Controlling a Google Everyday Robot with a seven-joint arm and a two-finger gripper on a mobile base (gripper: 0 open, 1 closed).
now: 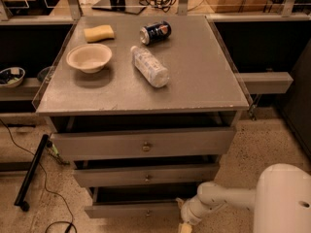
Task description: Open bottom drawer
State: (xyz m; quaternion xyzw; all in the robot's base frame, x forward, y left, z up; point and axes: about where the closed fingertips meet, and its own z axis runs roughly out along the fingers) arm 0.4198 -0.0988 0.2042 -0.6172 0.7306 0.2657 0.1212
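- The bottom drawer point(121, 210) is the lowest of three grey fronts under the desk point(199, 76). Its small knob point(147, 212) sits at centre, and a dark gap shows above the front.
- The claw point(184, 225) hangs at the lower edge of view, just beside the drawer front's right end and right of the knob. It may be touching the front, though this is unclear.
- The claw is spread wide open.
- The white arm point(228, 198) reaches in from the right.
- On the desk are a yellow sponge point(99, 33), a bowl point(89, 57), a plastic bottle point(149, 66) on its side and a can point(155, 32) on its side.

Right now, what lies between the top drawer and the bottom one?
The middle drawer, in the camera view. The gripper sits low beside the bottom drawer.
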